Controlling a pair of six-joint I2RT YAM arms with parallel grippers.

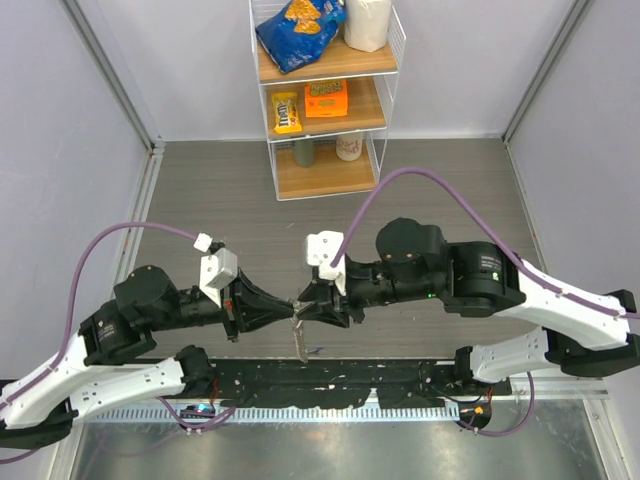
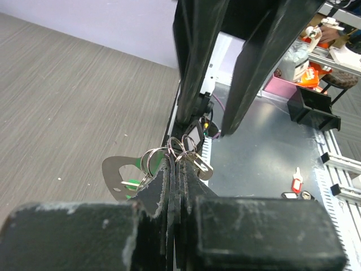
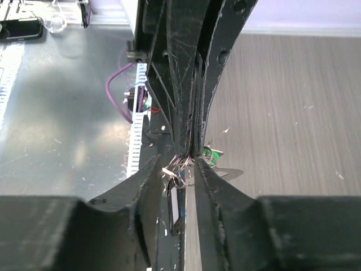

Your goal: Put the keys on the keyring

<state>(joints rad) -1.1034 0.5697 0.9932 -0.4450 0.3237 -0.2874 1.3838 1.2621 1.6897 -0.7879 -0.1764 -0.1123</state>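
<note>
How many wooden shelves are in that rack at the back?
3, stacked: top shelf holding a blue bag, middle shelf holding an orange box, bottom shelf lowest. Any higher shelf would be out of frame.

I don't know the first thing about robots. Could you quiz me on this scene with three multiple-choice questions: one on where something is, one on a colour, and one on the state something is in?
1. In the overhead view, where does the shelf rack with snacks stand?
A. front left corner
B. far back, near the middle
C. front right corner

2. What colour is the cable that arches over the right arm?
A. yellow
B. red
C. purple

3. How does the left gripper stand?
A. shut on the keyring
B. wide open, holding nothing
C. out of sight

Answers:
1 B: the rack sits at the top centre of the overhead view.
2 C: the cable's loop shows purple against the grey floor.
3 A: the left wrist view shows its fingers pressed together with the rings pinched at their tips.
</note>
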